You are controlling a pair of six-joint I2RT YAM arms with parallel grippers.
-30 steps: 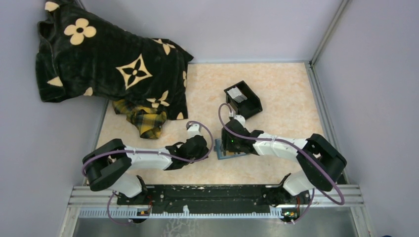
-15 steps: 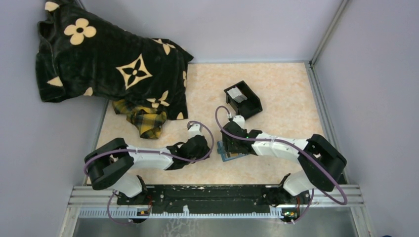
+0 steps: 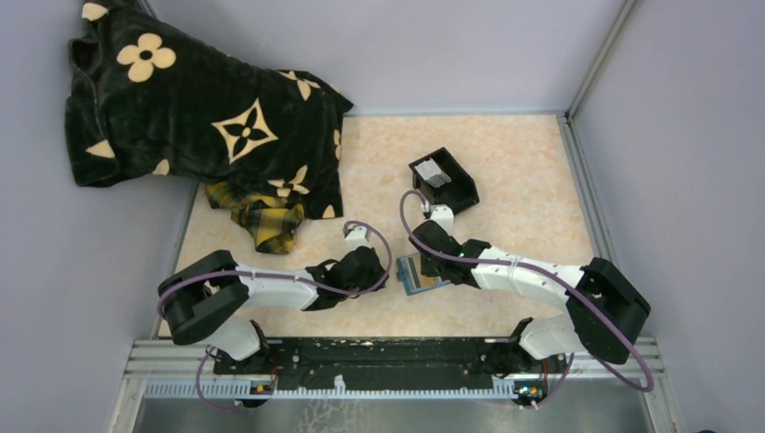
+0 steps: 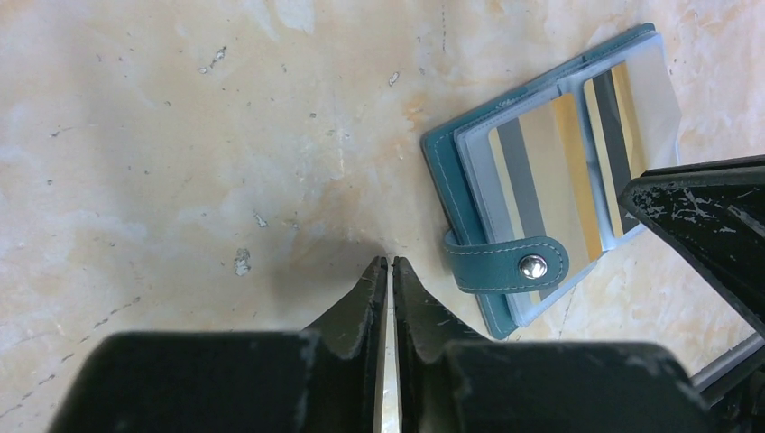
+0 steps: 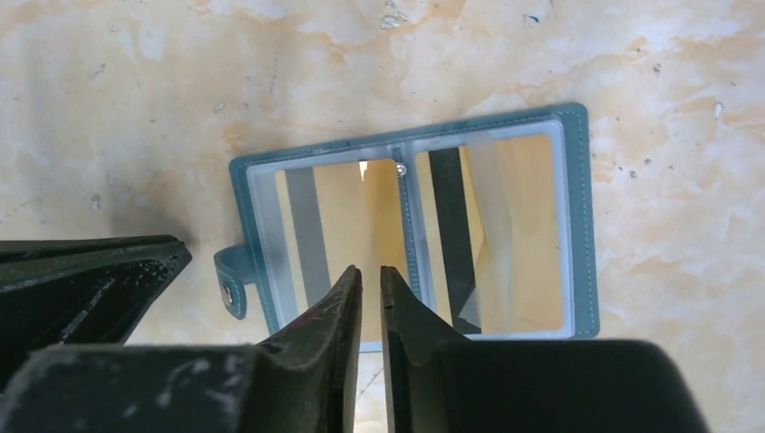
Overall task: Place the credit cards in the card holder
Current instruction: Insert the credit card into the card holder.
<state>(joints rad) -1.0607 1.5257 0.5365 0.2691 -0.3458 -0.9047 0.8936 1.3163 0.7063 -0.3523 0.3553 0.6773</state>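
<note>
The card holder [image 3: 420,273] lies open and flat on the table between my two grippers. It is blue [image 4: 541,180], with clear slots over gold and grey stripes [image 5: 505,225]. My right gripper [image 5: 370,271] hovers over its near edge, shut, with nothing between the fingers. My left gripper [image 4: 390,262] is shut too and empty, its tips down at the table just left of the holder's snap strap [image 4: 505,266]. A pale credit card [image 3: 431,172] rests inside the black box [image 3: 454,189] farther back.
A dark flowered blanket [image 3: 198,108] fills the back left, with a yellow plaid cloth [image 3: 257,221] at its front edge. Grey walls close in the table on three sides.
My right gripper has gone from wide open to shut and lifted slightly over the card holder, which is still partly covered. The left arm has barely moved.
</note>
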